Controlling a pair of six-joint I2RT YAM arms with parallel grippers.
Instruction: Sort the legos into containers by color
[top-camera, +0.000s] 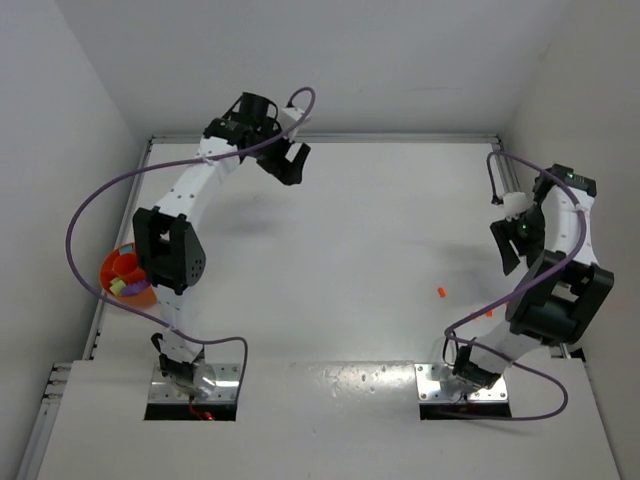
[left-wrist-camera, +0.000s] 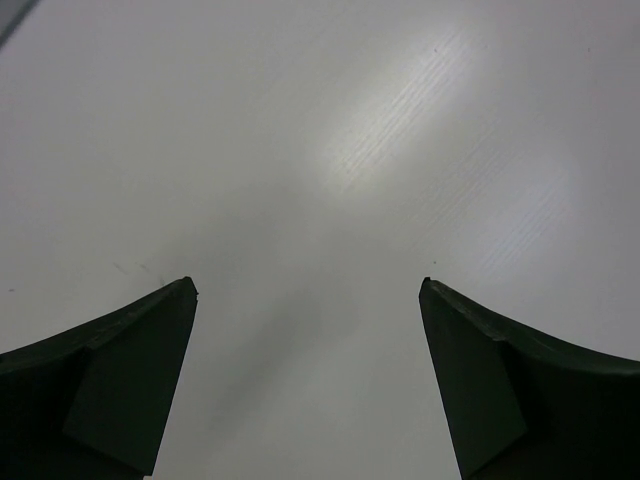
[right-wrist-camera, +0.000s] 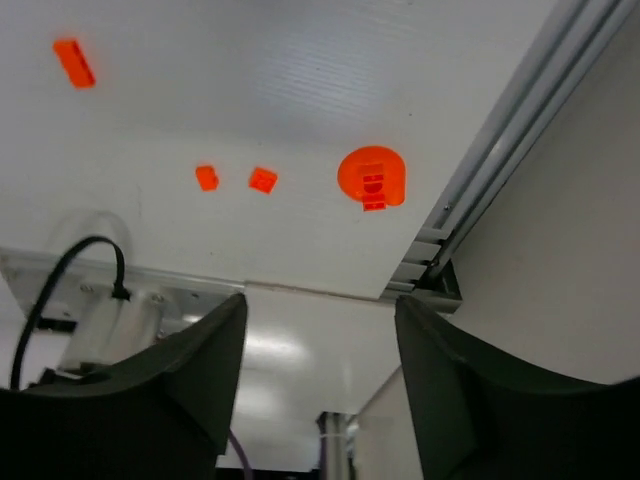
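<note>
The orange bowl (top-camera: 118, 268) sits at the table's left edge, partly hidden by my left arm's elbow. Lime green (top-camera: 118, 286) and purple (top-camera: 135, 291) legos lie in it. One orange lego (top-camera: 441, 292) lies on the table right of centre, and a second orange speck (top-camera: 489, 312) lies close to my right arm. The right wrist view shows three orange legos (right-wrist-camera: 73, 62) (right-wrist-camera: 206, 177) (right-wrist-camera: 263, 179) and a small round orange piece (right-wrist-camera: 372, 178) with an orange brick on it. My left gripper (top-camera: 293, 163) (left-wrist-camera: 308, 283) is open and empty over bare table at the back. My right gripper (top-camera: 508, 250) (right-wrist-camera: 320, 300) is open and empty, raised above the orange legos.
White walls close in the table on the left, back and right. A metal rail (right-wrist-camera: 520, 130) runs along the right edge. Purple cables (top-camera: 85, 215) loop off both arms. The arm bases (top-camera: 195, 385) stand on plates at the near edge.
</note>
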